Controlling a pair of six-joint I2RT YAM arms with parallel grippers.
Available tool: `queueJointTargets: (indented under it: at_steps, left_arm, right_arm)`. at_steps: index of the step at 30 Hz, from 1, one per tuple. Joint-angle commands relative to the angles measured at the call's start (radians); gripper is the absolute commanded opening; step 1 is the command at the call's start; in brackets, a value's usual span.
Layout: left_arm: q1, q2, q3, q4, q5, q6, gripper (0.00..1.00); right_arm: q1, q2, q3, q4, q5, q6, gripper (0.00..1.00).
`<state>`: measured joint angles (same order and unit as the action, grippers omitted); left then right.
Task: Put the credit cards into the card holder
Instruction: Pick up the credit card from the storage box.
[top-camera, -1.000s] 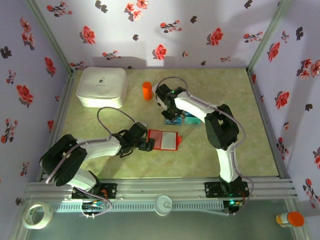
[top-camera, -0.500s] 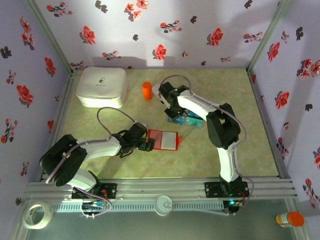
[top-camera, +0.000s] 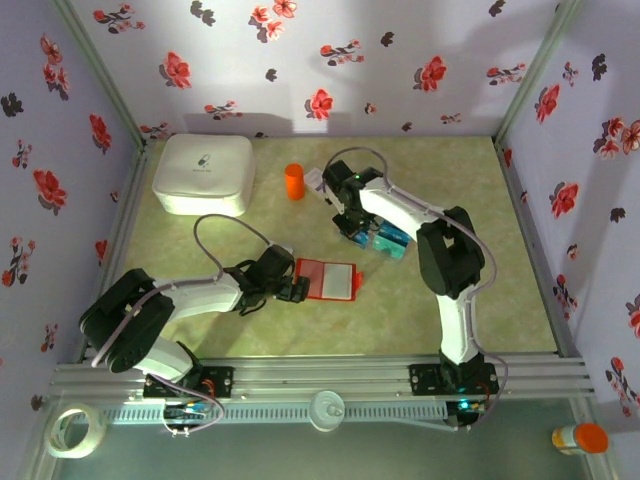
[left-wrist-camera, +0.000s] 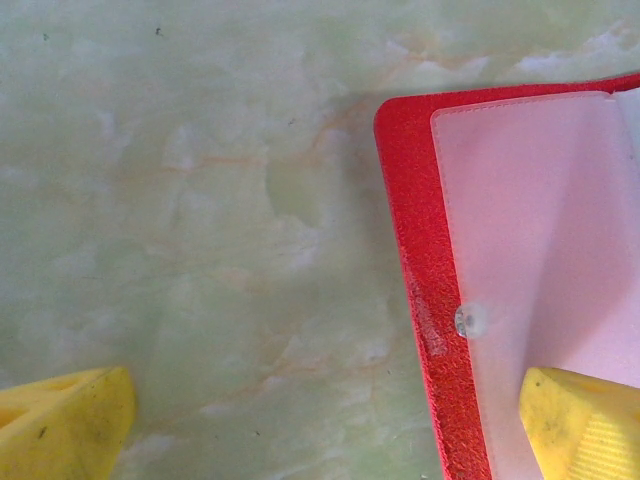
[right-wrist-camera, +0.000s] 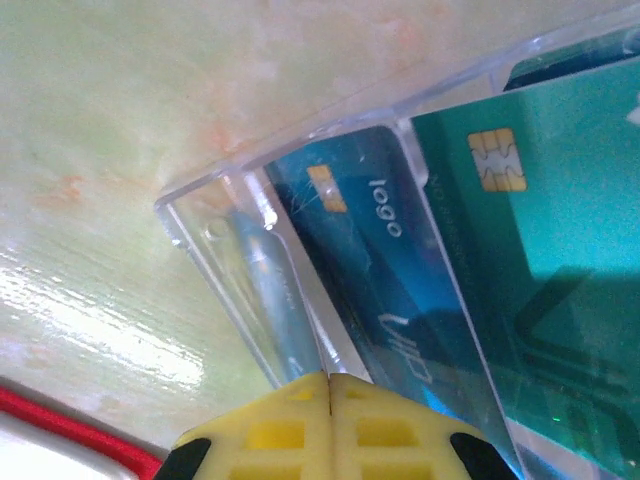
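Red card holder (top-camera: 328, 280) is found open, its left edge straddled by the left gripper (top-camera: 293, 288), spread wide and empty. Just beyond the holder, credit cards (right-wrist-camera: 480, 250) lie in a clear tray (right-wrist-camera: 215, 215). The right gripper (right-wrist-camera: 328, 395) is closed tight at a blue card's edge; a hold cannot be confirmed. Picking is judged in hand; a lift towards the holder's pocket is required next.

blu/teal credit cards (right-wrist-camera: 540, 260) overlapping, red card holder (top-camera: 327, 281) open flat

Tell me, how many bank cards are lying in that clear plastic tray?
2 clearly: a blue card marked "logo", and a teal card just right of it. A dark strip at the top right may be a third, and more could be stacked underneath.
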<state>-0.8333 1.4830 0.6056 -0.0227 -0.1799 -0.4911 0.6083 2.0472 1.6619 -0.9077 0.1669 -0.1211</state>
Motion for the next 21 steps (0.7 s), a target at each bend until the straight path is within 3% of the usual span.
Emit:
queueJointTargets:
  at_steps: [1,21]
  left_arm:
    - [0.003,0.016,-0.024,-0.005,-0.018,-0.015,1.0]
    - [0.003,0.002,-0.031,-0.005,-0.015,-0.028,1.0]
  right_arm:
    - [-0.005,-0.055,0.016,-0.033,-0.042,-0.008,0.0]
    - [-0.005,-0.077,0.006,-0.05,-0.088,-0.008,0.0]
